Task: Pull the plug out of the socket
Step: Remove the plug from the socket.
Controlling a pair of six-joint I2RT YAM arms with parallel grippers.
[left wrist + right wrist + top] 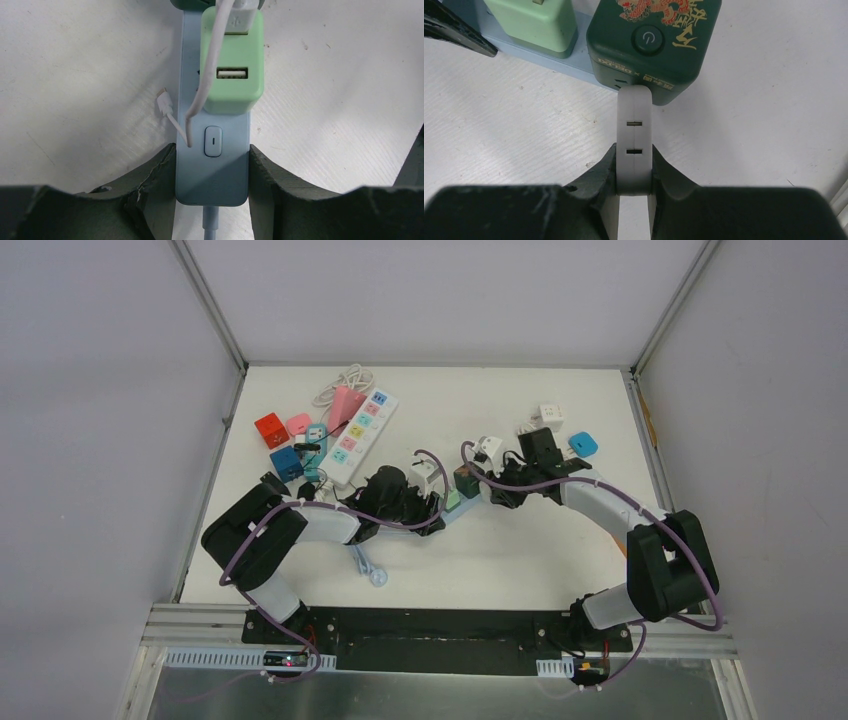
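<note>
A light blue power strip (212, 170) lies on the white table and carries a light green USB charger (231, 75) and a dark green cube socket (651, 45) with a dragon print. My left gripper (212, 175) is shut on the strip's switch end, one finger (155, 185) on each side. A flat white plug (634, 145) meets the cube's near side. My right gripper (634, 175) is shut on that plug. From above, both grippers meet at the table's middle, the left (435, 508) and the right (497, 492) either side of the cube (466, 480).
A white multi-colour power strip (360, 435), a red cube (270, 428) and a blue cube (287, 463) lie at the back left. White adapters (550, 415) and a blue one (583, 444) lie at the back right. The light blue strip's cord and round plug lie near the front.
</note>
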